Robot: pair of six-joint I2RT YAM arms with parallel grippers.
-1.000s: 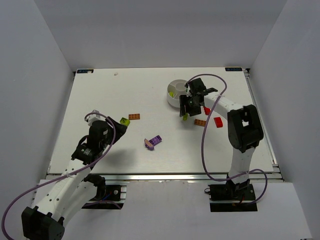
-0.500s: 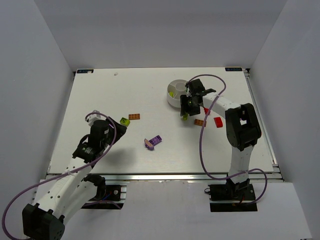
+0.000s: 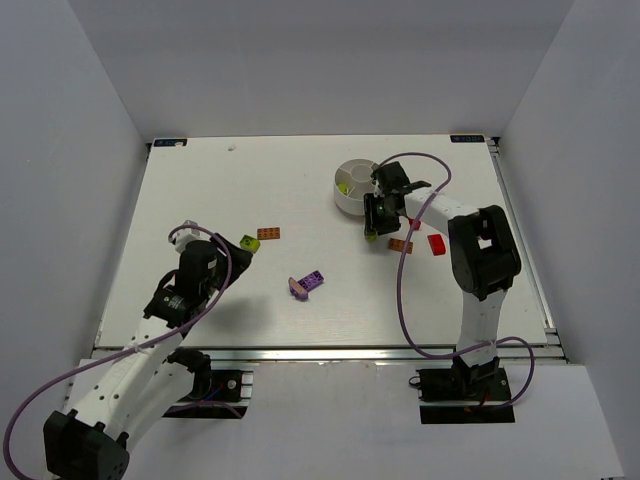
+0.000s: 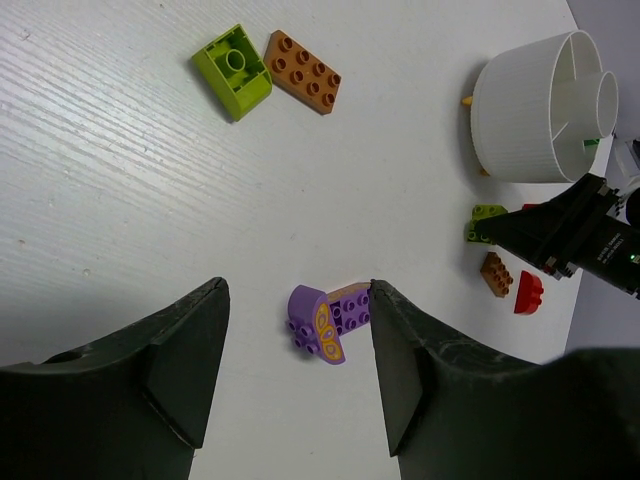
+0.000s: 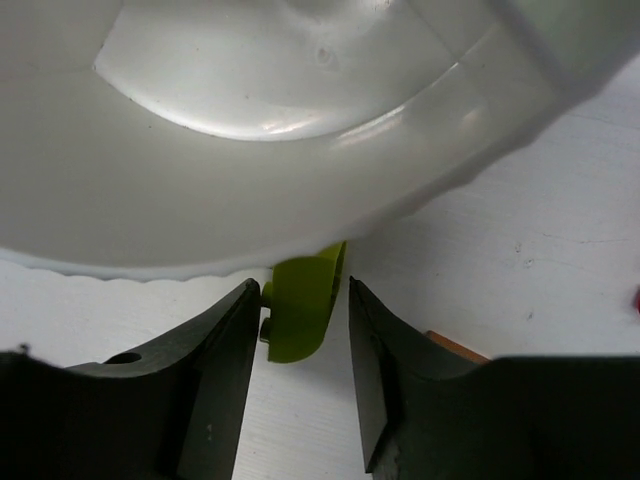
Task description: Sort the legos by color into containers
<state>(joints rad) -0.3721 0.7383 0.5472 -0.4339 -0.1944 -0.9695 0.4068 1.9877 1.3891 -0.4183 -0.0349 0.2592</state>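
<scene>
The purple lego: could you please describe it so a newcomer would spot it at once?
Start at the round white dish on the far right of the table, then come nearer and leftward toward the middle. The purple lego lies there by itself, nearer than the side-by-side orange brick and yellow-green brick; it alone is purple, with a paler rounded end.

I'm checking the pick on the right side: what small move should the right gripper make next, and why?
Probably close the right gripper on the yellow-green brick: its fingers flank the brick beside the dish wall, apparently with slim gaps either side.
</scene>
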